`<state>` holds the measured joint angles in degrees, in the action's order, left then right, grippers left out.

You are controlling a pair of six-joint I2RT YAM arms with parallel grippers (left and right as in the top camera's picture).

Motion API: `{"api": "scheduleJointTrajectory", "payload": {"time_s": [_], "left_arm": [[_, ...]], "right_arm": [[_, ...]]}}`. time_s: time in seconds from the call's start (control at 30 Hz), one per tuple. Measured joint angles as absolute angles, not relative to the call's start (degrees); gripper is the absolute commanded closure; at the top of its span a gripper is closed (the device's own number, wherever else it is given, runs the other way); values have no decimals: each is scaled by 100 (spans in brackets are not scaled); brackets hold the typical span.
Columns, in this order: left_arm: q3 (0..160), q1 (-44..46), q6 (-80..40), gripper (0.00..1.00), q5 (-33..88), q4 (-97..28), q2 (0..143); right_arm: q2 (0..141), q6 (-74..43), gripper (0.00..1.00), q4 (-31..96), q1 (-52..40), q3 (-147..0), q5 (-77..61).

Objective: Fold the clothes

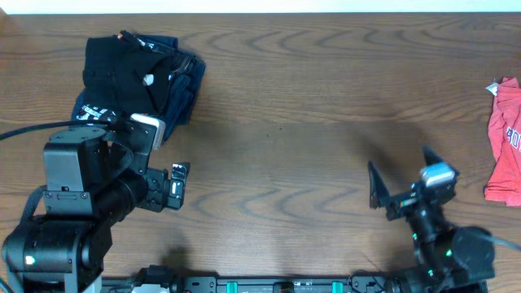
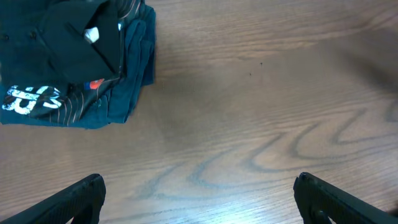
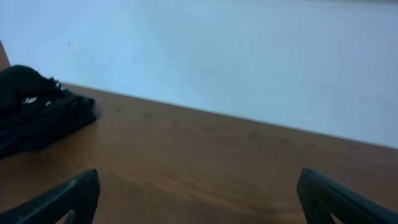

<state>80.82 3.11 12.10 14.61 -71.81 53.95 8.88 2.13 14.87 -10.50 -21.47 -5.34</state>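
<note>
Light is bright and even from above. I note a faint soft shadow on the table (image 1: pixel 309 98) just ahead of the right gripper (image 1: pixel 401 172). That gripper's wrist view is blurred throughout. Beyond the left gripper (image 2: pixel 199 186), the black shirt (image 2: pixel 68 37) loses detail.

table (image 1: pixel 309 98): brown wood-grain top, smooth, with a soft low sheen; the grain runs in long wavy bands.
black T-shirt (image 1: pixel 122 69): soft cloth, matt, creased, with a small white printed mark.
navy printed garment (image 1: pixel 186 88): soft cloth, matt, folded in layers under the black one at the far left corner; the white print lies flat and dull.
red garment (image 1: pixel 506 138): soft matt cloth, rumpled, at the right edge.
left gripper (image 2: pixel 198 193): fingers look like matt black plastic, smooth.
right gripper (image 3: pixel 199 193): the same matt black, plastic-looking fingers.
left arm casing (image 1: pixel 69 163): black, smooth, faintly glossy.
wall (image 3: pixel 217 56): pale, smooth, matt.
</note>
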Motion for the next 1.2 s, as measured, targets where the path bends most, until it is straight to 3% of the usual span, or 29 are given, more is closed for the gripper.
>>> {"api": "scheduleJointTrajectory", "payload": {"time_s": [0.13,0.43,1.2], "left_arm": [[8082,314,1210,2,1459,-7177,5393],[8079,314,1210,2,1459,-7177,5395],[8079,314,1210,2,1459,-7177,5395]], "right_arm": [[117,226,1,1076,-1050,-1376,-532],[95,180,1,464,-1050,-91,-530],[84,172,1,377,-1050,-58,-513]]}}
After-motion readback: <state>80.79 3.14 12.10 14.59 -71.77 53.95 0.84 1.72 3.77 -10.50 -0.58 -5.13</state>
